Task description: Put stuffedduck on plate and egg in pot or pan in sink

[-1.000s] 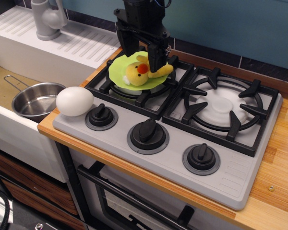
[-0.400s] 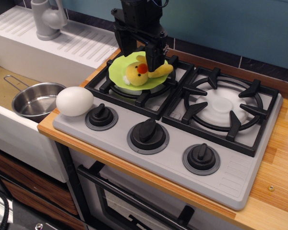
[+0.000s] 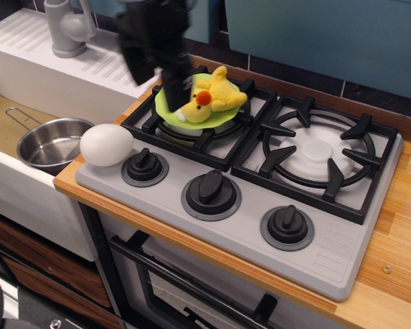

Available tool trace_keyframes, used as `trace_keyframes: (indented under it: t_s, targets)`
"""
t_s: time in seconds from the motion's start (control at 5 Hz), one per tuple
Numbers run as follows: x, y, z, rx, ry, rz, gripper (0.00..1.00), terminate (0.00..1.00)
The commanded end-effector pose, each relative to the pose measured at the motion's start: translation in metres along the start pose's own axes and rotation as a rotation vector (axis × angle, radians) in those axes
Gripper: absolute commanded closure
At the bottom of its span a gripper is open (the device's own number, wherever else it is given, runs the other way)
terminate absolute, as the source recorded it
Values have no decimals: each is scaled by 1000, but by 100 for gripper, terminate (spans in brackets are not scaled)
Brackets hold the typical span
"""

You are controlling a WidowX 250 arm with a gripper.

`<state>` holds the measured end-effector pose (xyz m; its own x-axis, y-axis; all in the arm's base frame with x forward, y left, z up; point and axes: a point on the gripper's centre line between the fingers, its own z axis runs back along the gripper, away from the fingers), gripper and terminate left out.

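Note:
The yellow stuffedduck lies on the lime-green plate, which rests on the back left burner. My gripper is blurred with motion, open and empty, above the plate's left edge and left of the duck. The white egg sits on the stove's front left corner beside the left knob. The shiny steel pot stands in the sink, just left of the egg, with its wire handle pointing back left.
A grey faucet and ribbed drainboard stand behind the sink. The stove has three black knobs along its front and a right burner grate. Wooden counter runs on the right.
My gripper has let go of the duck and swung left and slightly up, off the duck. The duck stays on the plate, now fully visible. Egg and pot have not moved.

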<state>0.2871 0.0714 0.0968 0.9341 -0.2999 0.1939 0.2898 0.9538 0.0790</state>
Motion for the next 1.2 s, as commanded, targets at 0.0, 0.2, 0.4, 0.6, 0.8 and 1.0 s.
trace_keyframes:
  t_s: [0.0, 0.2, 0.4, 0.6, 0.8, 1.0]
  targets:
    - [-27, 23, 4, 77, -121, -40, 0, 0]
    - [-42, 32, -3, 95, -166, -47, 0, 0]
    - [-51, 36, -8, 108, -206, -52, 0, 0]
    - [-54, 38, -9, 119, -217, -45, 0, 0]
    - [-52, 37, -18, 119, -234, -40, 0, 0]
    - [-49, 34, -29, 96, -235, -18, 0, 0]
